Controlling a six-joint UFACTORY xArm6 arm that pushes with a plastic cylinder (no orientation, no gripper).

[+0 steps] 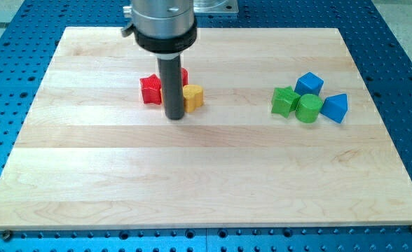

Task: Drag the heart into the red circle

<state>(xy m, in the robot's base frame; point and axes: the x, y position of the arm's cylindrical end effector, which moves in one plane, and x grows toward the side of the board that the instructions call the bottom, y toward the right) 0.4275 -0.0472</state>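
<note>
The yellow heart point(193, 96) lies on the wooden board, left of the middle. A red block that looks round point(183, 75) shows partly behind the rod, touching the heart at its upper left. A red star-shaped block point(150, 89) lies just to the rod's left. My tip point(174, 117) rests on the board just below and left of the heart, close against its left side, between the star and the heart.
A cluster at the view's right holds a green star-like block point(284, 101), a green cylinder point(308, 108), a blue cube-like block point(309, 84) and a blue triangular block point(335, 108). The wooden board point(206, 182) sits on a blue perforated table point(402, 84).
</note>
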